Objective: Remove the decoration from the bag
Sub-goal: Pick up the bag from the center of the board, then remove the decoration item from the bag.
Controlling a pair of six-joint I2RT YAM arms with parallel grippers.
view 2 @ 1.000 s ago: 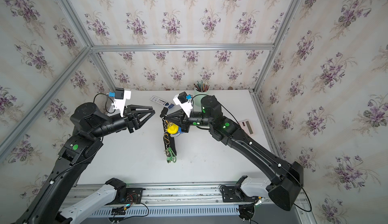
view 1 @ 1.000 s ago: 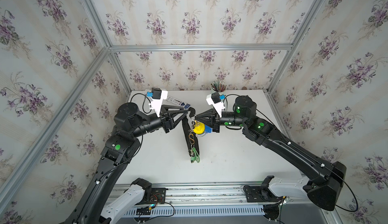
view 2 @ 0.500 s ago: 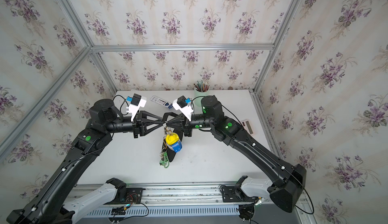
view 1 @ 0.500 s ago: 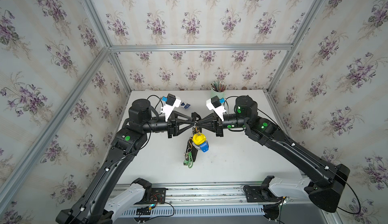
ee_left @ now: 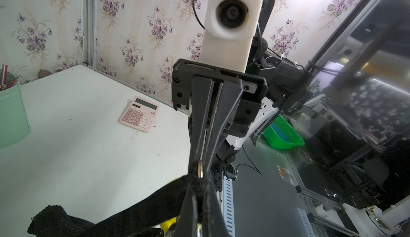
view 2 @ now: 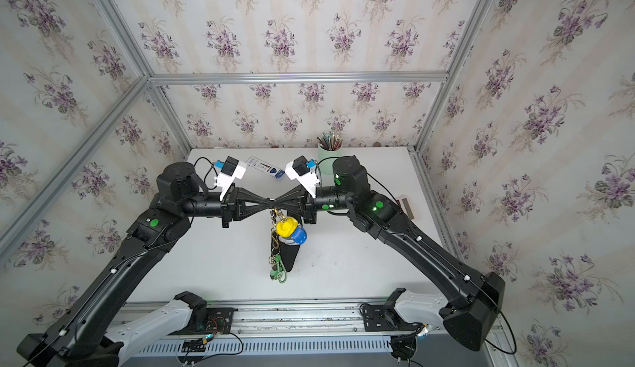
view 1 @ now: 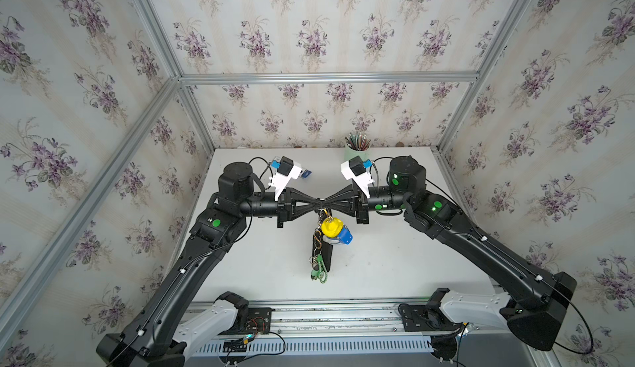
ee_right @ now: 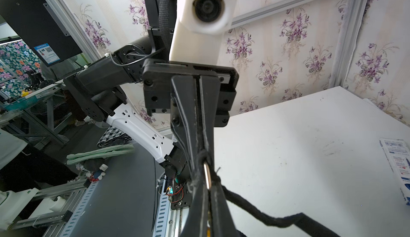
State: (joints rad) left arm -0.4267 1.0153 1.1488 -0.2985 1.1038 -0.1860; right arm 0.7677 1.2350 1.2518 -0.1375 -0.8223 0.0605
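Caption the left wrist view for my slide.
Left tool and right tool pinch the bag strap tip to tip at a metal ring; calculator behind.

I see the left gripper [view 2: 266,204] and right gripper [view 2: 280,204] pinched tight, tip to tip, above the surface [view 2: 206,245], both gripping the top of the bag [view 2: 290,257]. It hangs below them, the decoration [view 2: 276,272] dangling alongside, a yellow-blue charm [view 2: 291,231] just under the tips.
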